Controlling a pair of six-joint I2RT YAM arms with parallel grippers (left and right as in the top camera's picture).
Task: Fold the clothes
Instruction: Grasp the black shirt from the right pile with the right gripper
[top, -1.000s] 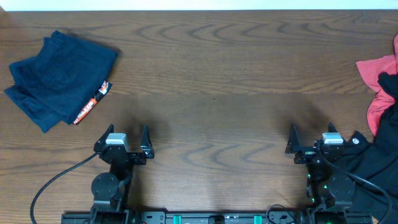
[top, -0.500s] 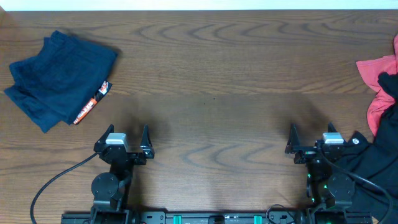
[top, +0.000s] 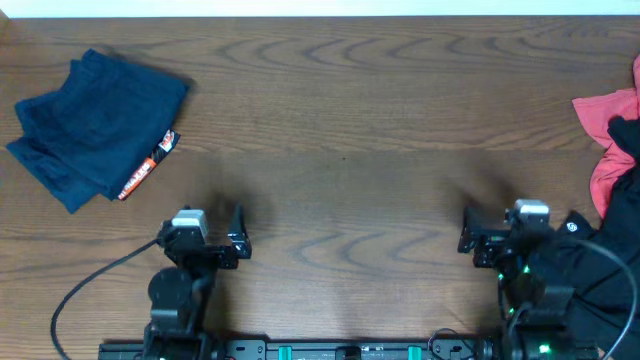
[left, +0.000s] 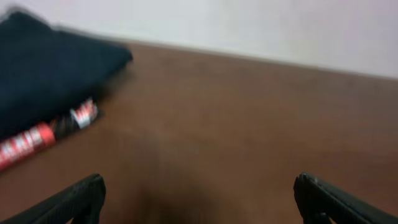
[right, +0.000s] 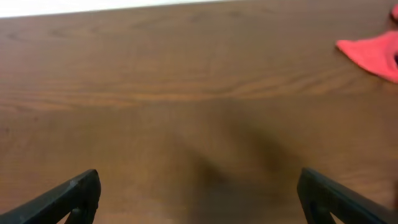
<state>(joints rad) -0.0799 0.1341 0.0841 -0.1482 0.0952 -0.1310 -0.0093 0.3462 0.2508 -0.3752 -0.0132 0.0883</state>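
Clothes are lying in three spots. A folded navy piece is sitting at the table's far left corner, a pinkish-red one is bunching at the right edge, and a black shirt is spilling over the near right corner. The navy piece's long axis is slanting from near left to far right. An orange label is running along that slant, its white lettering too blurred to read. The shirt's small white logo is likewise illegible. The left gripper and right gripper are both hovering spread wide, holding nothing.
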